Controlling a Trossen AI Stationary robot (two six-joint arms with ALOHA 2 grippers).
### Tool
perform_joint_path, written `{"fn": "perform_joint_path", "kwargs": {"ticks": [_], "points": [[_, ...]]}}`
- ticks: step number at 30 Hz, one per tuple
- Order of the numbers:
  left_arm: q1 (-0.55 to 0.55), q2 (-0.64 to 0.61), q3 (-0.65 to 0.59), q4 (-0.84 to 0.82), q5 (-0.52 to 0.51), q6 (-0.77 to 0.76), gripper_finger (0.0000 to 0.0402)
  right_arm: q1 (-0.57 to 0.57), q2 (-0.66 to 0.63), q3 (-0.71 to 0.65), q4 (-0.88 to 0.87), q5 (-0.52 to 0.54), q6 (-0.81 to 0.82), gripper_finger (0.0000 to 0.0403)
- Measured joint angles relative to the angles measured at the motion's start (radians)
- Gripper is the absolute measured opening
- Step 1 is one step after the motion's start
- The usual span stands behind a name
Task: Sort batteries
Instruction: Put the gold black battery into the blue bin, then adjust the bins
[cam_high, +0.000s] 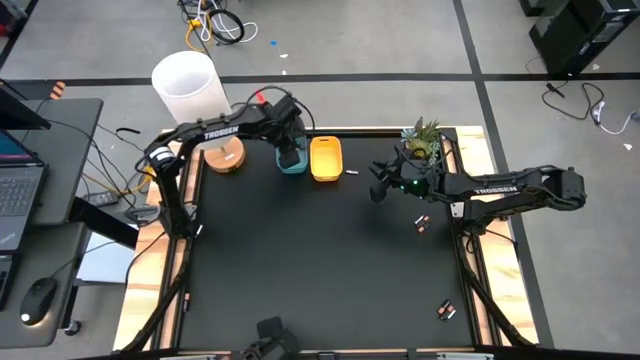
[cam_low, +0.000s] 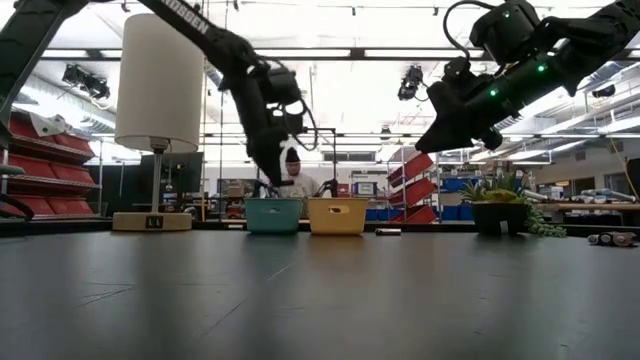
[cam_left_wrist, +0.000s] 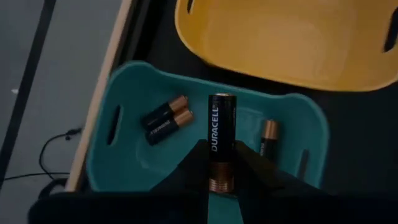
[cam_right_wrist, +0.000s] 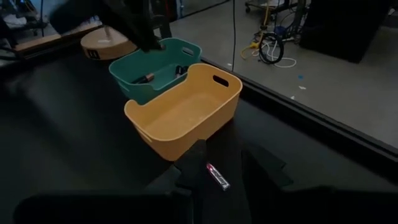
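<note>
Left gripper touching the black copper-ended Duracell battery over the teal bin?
Touching. The left wrist view shows the left gripper's fingers clamped on the black copper-ended Duracell battery, above the teal plastic bin.

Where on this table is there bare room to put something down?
The wide black middle and near half of the table lie bare, between the two arms. The far edge is crowded: lamp, teal bin, yellow bin, plant. Loose batteries dot the right side.
</note>
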Motion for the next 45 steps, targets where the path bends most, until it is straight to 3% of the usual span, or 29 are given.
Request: {"fn": "perform_joint_path", "kwargs": {"ticks": [4,10,18,28,37,45], "points": [[0.007,0.006,-0.054,0.106,-0.009,0.02,0.0075,0.0,0.0,0.0,0.001,0.0,0.036,0.0087],[0.007,0.006,-0.077,0.237,-0.11,0.008,0.0108,-0.004,0.001,0.0,0.012,0.026,0.043,0.0087],[0.005,0.006,-0.077,0.126,-0.155,-0.009,0.0113,-0.033,0.11,0.0,0.17,0.04,0.071,0.0087],[0.005,-0.002,-0.077,-0.084,-0.154,-0.037,0.0114,0.007,0.263,0.0,0.21,0.0,0.125,0.0087],[0.005,-0.09,-0.053,-0.074,-0.154,-0.054,0.0115,0.047,0.269,0.0,0.271,-0.03,0.125,0.0087],[0.025,-0.159,-0.055,-0.048,-0.148,-0.079,0.0115,0.064,0.343,0.0,0.377,-0.146,0.131,0.0087]]}}
